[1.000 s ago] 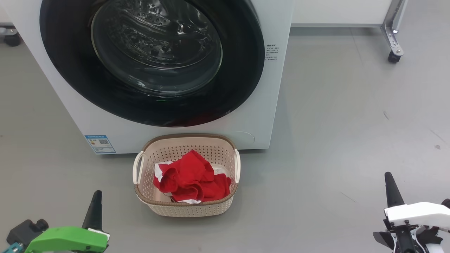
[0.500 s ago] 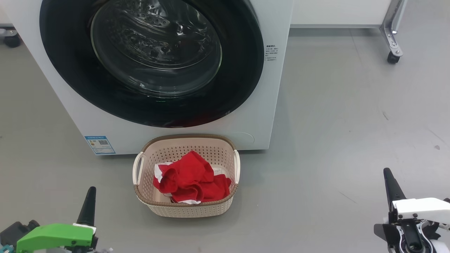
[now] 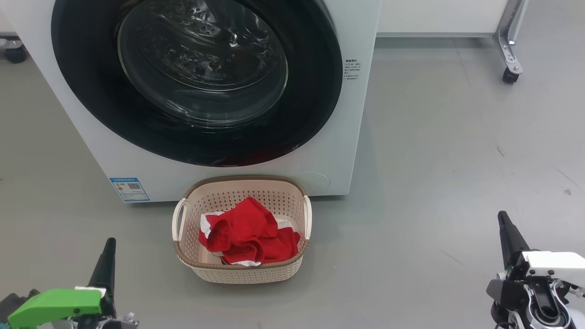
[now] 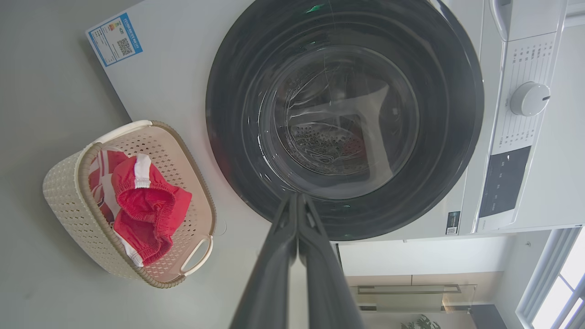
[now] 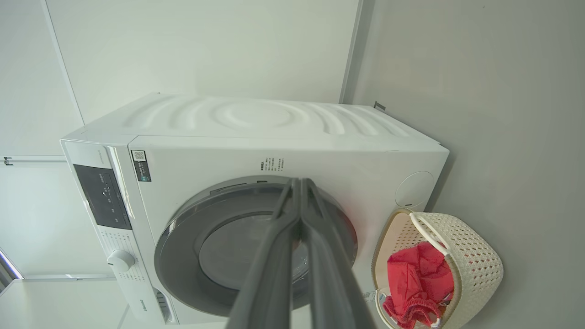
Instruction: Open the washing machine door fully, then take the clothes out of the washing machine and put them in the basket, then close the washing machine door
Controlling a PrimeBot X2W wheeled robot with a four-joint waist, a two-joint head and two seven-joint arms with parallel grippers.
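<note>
At the machine front: you will find the washing machine door (image 3: 196,82) closed, its glossy black ring lying flush against the white washing machine (image 3: 329,151)
Glass window: steel drum holes show through it; whether any garment lies inside, you cannot tell past the reflections
Basket: the basket (image 3: 242,179) stands upright on the grey floor (image 3: 434,160), just in front of the machine's lower edge and below the door
Clothes: the clothes (image 3: 249,235), red with white trim, lie bunched inside the basket, below its brown rim
Left gripper: your left gripper (image 3: 109,251) hangs low at the left, well apart from the basket; its fingers are pressed together and hold nothing
Right gripper: your right gripper (image 3: 505,226) hangs low at the right, farther from the basket; its fingers are likewise pressed together and empty
Blue label: the blue label (image 3: 130,188) sits low on the machine's front, left of the basket
Controls: a white knob (image 4: 529,98) sits on the panel above the door, beside a dark display
Surroundings: a caster wheel (image 3: 509,75) on a metal leg stands on the floor to the right, well apart from the machine
</note>
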